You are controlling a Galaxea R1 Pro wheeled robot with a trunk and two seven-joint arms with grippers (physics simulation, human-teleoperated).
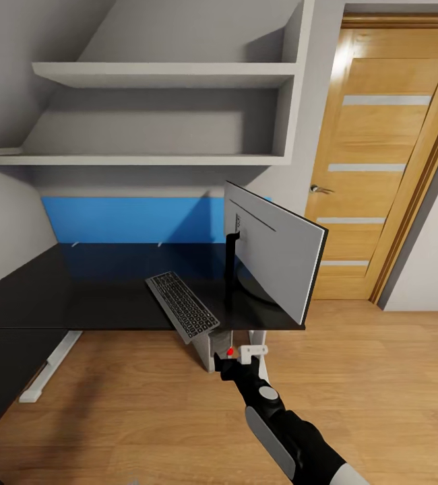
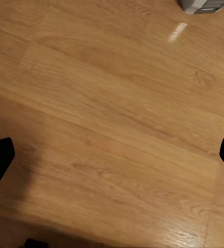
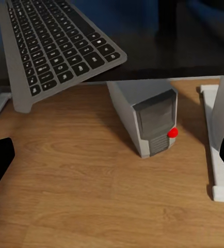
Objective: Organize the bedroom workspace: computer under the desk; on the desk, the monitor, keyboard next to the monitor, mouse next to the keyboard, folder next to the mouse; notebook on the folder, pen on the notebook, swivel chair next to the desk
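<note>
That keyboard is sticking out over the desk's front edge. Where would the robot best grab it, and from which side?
Probably the overhanging near corner of the keyboard, approached from the floor side in front of the desk. That thin end pokes past the edge, so one finger could go above and one below. The right gripper hangs just below and in front of it, beside the computer.

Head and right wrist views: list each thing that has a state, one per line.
keyboard: on the desk, one end overhanging the front edge.
monitor: upright on the desk, silver back toward the camera.
computer: on the floor under the desk, red light on.
door: closed.
right gripper: jaws open, holding nothing.
</note>
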